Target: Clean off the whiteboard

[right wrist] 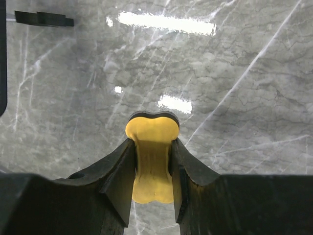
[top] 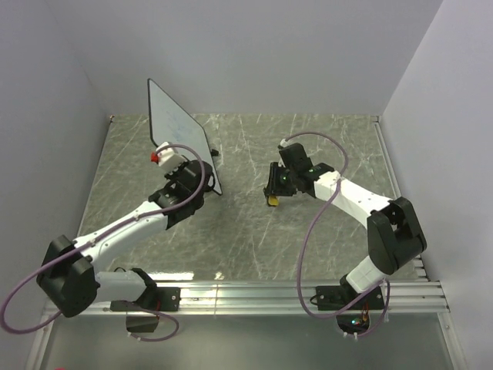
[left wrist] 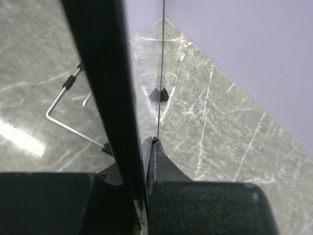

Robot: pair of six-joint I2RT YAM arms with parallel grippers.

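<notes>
**Left fingers (left wrist: 205, 205).** Closed on the lower edge of the whiteboard (top: 179, 131), which stands tilted on edge above the counter (top: 254, 239). In the left wrist view the black rim runs straight up from between them, so the hold looks well seated rather than at the tips. A bent wire leg (left wrist: 63, 110) shows just to the left of the rim.

**Right fingers (right wrist: 120, 171).** Clamped on the narrow waist of the yellow eraser (right wrist: 151, 147), with its broad end projecting ahead of the tips.

**Position.** The board is well apart from the right fingers, off to their left, with its face turned towards them. Any marks on the face are too faint to make out.

**Assessment.** The step in hand appears to be carrying the eraser across to the board face.

- Bring the projecting end square to the glossy surface, not edge-first.
- Start close above the left fingers, where the thin board is best supported, then work outward in overlapping strokes.
- Keep pressure light: a hard push far from the clamp would likely flex the board or twist it in the hold.
- A hard push could also drive the eraser back between the right fingers.
</notes>
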